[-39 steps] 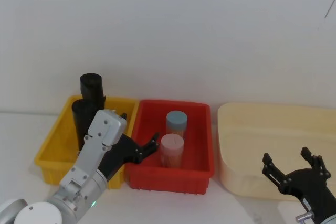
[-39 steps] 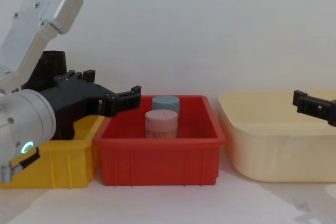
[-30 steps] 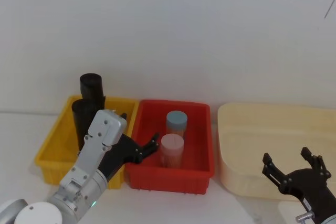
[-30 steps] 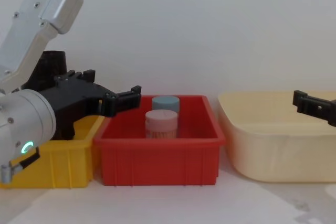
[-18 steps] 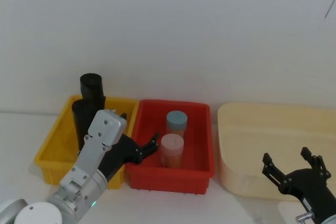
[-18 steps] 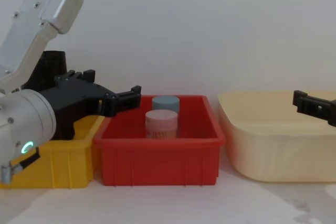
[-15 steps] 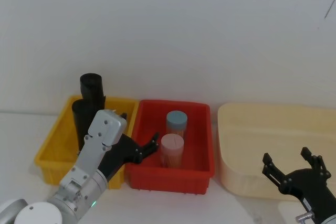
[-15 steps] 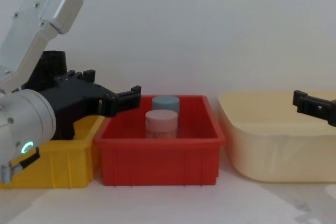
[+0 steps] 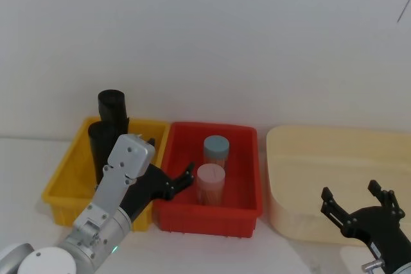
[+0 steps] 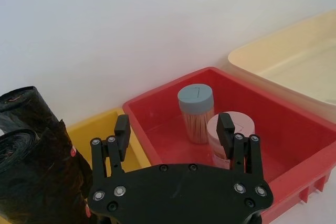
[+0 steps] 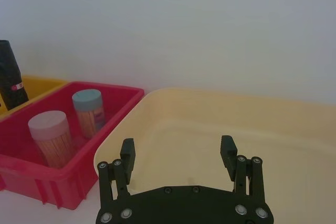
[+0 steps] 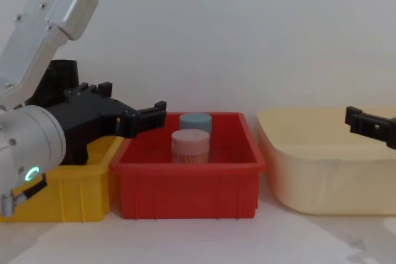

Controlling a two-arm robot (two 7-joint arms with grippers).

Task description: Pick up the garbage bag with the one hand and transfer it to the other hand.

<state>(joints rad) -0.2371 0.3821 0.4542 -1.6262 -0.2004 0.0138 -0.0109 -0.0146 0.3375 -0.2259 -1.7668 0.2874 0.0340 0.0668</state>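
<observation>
While the left gripper (image 9: 170, 155) hangs with jaws spread wide, nothing held, garbage bag (image 9: 97, 149) stands upright in the yellow bin (image 9: 62, 176) just to its left, right gripper (image 9: 349, 189) likewise splayed, well off to its right

No change (left gripper (image 10: 174, 125) motionless)

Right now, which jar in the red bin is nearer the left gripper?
The pink-lidded jar, at the front of the red bin, close to the open left gripper. The blue-lidded jar stands behind it, farther back.
</observation>
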